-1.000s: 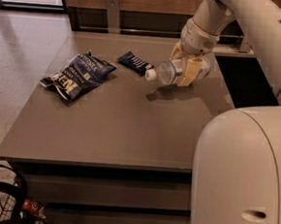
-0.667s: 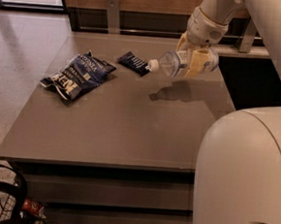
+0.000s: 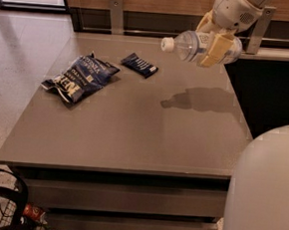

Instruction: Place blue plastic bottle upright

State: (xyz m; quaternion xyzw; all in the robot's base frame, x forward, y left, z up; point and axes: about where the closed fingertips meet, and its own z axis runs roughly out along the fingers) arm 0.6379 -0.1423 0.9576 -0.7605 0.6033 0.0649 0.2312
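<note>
The blue plastic bottle (image 3: 187, 44) is clear with a white cap and a pale label. It lies on its side in the air, cap to the left, well above the grey table (image 3: 133, 131). My gripper (image 3: 213, 43) is shut on its body with tan fingers (image 3: 213, 49), at the upper right of the camera view. The bottle's shadow falls on the table's right part below it.
A dark blue snack bag (image 3: 79, 77) lies at the table's left. A small dark blue packet (image 3: 139, 64) lies near the back middle. A wooden wall with metal brackets runs behind. My white base (image 3: 263, 191) fills the lower right.
My gripper has lifted the bottle up off the table and higher, still held sideways. The bags have not moved.
</note>
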